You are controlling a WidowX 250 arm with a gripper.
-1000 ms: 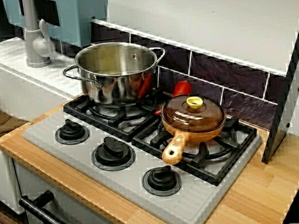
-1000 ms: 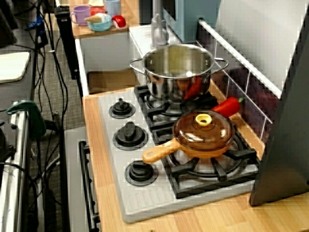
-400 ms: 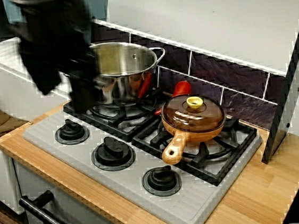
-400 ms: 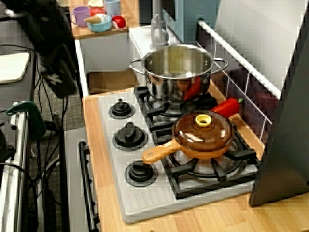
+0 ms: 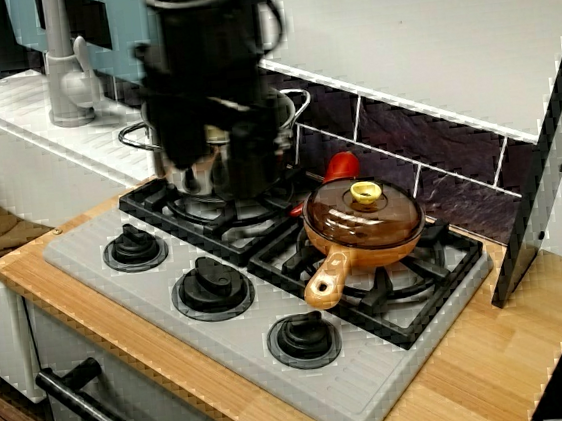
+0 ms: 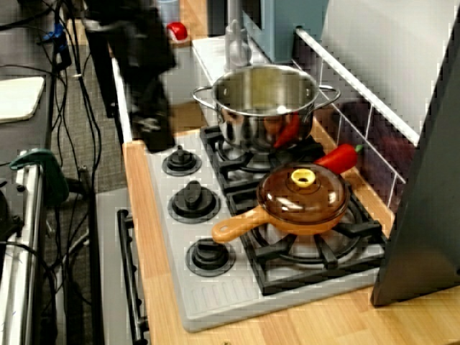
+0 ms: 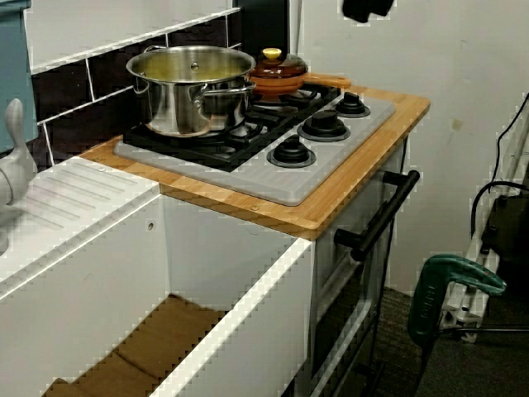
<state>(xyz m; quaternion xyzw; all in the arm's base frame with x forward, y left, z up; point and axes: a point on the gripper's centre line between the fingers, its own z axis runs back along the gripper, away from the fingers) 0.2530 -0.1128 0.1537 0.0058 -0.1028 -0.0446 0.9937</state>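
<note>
My gripper (image 5: 217, 172) is a blurred black mass hanging in front of the steel pot (image 5: 288, 109) on the back left burner in the front view. In the side view the gripper (image 6: 151, 129) hangs above the counter's left end, beside the nearest stove knob (image 6: 181, 160) and left of the pot (image 6: 266, 100). Motion blur hides how its jaws stand, and I see nothing in them. A brown lidded pan (image 5: 363, 222) with a wooden handle sits on the right burner. A red pepper (image 5: 341, 167) lies behind it by the tiles.
Three black knobs (image 5: 212, 286) line the grey stove front. A sink with a faucet (image 5: 65, 72) lies to the left. A dark panel (image 5: 540, 143) leans at the right. Cups and bowls (image 6: 172, 25) stand beyond the sink. An oven handle (image 7: 380, 219) juts out below.
The arm swept in from the left. One second ago it was partly in view at the left edge; now it hangs in front of the pot. Pot, pan and pepper have not moved.
</note>
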